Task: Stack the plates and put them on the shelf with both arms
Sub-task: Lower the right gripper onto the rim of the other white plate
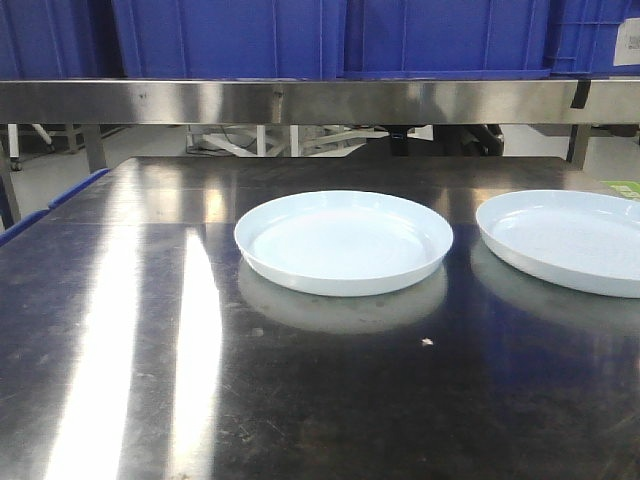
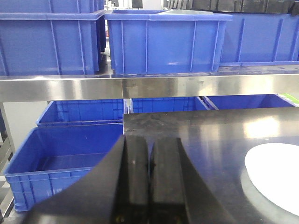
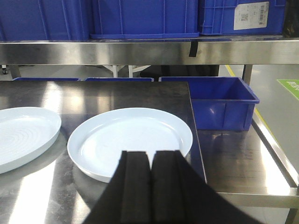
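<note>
Two pale blue-white plates lie side by side on the dark steel tabletop [image 1: 150, 330]: one in the middle [image 1: 343, 241], the other at the right edge [image 1: 570, 240]. In the right wrist view the right plate [image 3: 126, 137] lies just ahead of my right gripper [image 3: 151, 153], which is shut and empty above its near rim; the middle plate [image 3: 21, 135] is at the left. My left gripper [image 2: 150, 140] is shut and empty near the table's left front, with a plate [image 2: 275, 179] off to its right. The shelf rail [image 1: 320, 100] runs behind the table.
Blue crates [image 1: 330, 35] stand on the shelf rail. More blue crates [image 2: 65, 158] sit low to the left of the table, and another [image 3: 219, 100] is beyond the table's right edge above a lower steel surface [image 3: 243, 163]. A small crumb [image 1: 427, 343] lies on the tabletop.
</note>
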{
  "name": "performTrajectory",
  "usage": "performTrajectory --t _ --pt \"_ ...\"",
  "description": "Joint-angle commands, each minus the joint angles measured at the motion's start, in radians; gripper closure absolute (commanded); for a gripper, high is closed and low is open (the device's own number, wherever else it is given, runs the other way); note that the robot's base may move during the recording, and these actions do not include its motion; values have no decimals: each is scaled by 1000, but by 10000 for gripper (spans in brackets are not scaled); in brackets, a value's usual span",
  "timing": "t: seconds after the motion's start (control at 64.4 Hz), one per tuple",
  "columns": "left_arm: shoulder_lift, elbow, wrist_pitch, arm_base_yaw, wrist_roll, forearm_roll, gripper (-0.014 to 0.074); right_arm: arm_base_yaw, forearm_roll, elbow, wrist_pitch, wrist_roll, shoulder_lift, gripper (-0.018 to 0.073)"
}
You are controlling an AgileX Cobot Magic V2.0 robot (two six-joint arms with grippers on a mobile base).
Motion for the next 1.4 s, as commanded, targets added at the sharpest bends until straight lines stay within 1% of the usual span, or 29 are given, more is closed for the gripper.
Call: performTrajectory --t 0.0,0.186,0.342,0.419,0.528,0.637,0.932,1.04,1.149,1.382 --pt "7 -28 -79 4 -1 1 516 -1 -4 -1 -84 -7 -14 511" --pt "7 -28 -79 4 -1 1 516 -1 -4 -1 -113 -7 -14 511" --pt "7 -28 -79 4 -1 1 516 -1 -4 -1 -174 -7 -14 511" --pt "7 -28 -79 4 -1 1 516 -1 5 -10 -171 -6 -13 511" --pt "7 -28 -79 4 -1 1 516 -1 5 -60 -91 -6 13 511" --pt "7 -28 -79 4 -1 1 516 -1 5 -131 3 -7 86 511" --pt "7 -28 -79 4 -1 1 516 -1 5 -310 267 -7 427 511" --pt "7 -28 -79 4 -1 1 516 -1 26 -377 307 -7 537 511" --pt "7 -28 -79 4 -1 1 516 -1 26 -429 342 -7 617 511" --pt "7 -28 -79 4 -1 1 516 -1 34 -557 489 -7 819 511"
